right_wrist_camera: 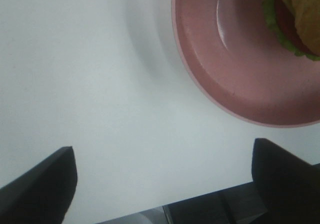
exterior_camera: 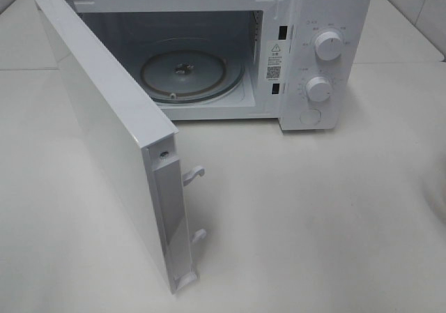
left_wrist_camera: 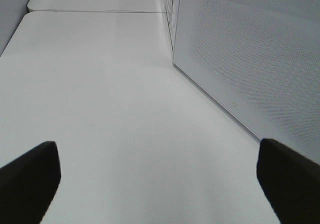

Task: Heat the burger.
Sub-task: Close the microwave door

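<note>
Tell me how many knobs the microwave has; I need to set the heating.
2: an upper knob and a lower knob, stacked on the microwave's right control panel. None seem hidden.

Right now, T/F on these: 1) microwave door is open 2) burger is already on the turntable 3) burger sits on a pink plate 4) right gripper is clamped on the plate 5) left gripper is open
1) Microwave door is open: true.
2) Burger is on the turntable: false. The glass turntable is bare; the burger is outside on the table.
3) Burger sits on a pink plate: true.
4) Right gripper is clamped on the plate: false. Its jaws stand wide apart, clear of the plate.
5) Left gripper is open: true, nothing between its fingers.
</note>
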You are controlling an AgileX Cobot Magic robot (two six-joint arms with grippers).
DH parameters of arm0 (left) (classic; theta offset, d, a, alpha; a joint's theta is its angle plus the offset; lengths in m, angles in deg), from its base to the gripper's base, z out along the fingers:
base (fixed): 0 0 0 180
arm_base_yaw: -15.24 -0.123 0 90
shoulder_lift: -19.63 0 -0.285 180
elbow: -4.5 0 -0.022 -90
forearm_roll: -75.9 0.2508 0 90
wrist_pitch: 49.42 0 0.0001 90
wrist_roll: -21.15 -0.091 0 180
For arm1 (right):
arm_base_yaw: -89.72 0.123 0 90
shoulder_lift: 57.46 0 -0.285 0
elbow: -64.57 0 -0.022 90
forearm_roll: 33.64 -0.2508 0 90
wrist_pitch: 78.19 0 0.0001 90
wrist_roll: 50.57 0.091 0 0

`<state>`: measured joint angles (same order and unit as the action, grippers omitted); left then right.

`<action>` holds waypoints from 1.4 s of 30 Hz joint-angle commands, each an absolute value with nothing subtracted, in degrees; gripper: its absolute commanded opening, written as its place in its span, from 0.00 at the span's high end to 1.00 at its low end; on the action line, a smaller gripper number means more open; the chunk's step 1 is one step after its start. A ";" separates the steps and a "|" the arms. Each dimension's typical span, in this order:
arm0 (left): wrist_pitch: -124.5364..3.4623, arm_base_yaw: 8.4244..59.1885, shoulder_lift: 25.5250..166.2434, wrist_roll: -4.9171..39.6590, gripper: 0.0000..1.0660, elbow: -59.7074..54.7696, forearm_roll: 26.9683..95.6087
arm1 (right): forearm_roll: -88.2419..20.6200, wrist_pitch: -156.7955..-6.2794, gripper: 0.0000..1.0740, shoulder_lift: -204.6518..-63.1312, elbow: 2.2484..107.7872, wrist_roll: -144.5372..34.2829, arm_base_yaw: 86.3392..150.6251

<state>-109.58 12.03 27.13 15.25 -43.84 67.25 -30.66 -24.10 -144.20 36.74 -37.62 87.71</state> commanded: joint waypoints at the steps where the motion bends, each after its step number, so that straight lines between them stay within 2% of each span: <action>1: -108.84 11.80 26.27 15.65 0.06 -44.07 67.08 | -32.67 -21.98 0.15 -136.76 35.37 -39.57 87.77; 5: -108.84 11.80 26.27 15.65 0.06 -44.07 67.08 | -32.26 -23.75 0.15 -128.22 31.35 -40.32 87.77; 10: -108.84 11.80 26.27 15.65 0.06 -44.07 67.08 | -32.21 -22.49 0.15 -110.51 24.71 -40.77 87.77; 18: -108.84 11.80 26.27 15.65 0.06 -44.07 67.08 | -31.29 -15.85 0.15 -92.64 22.65 -42.49 87.77; 27: -108.84 11.80 26.27 15.65 0.06 -44.07 67.08 | -30.83 -13.73 0.14 -83.76 22.30 -43.87 87.77; 29: -108.84 11.80 26.27 15.65 0.06 -44.07 67.08 | -30.72 -14.13 0.07 -79.86 20.47 -44.44 87.89; 36: -108.84 11.80 26.27 15.65 0.06 -44.07 67.08 | -35.01 -15.62 0.07 -72.99 17.72 -50.57 91.09; 42: -108.84 11.80 26.27 15.65 0.06 -44.07 67.08 | -37.76 -17.62 0.07 -68.46 16.00 -52.69 91.21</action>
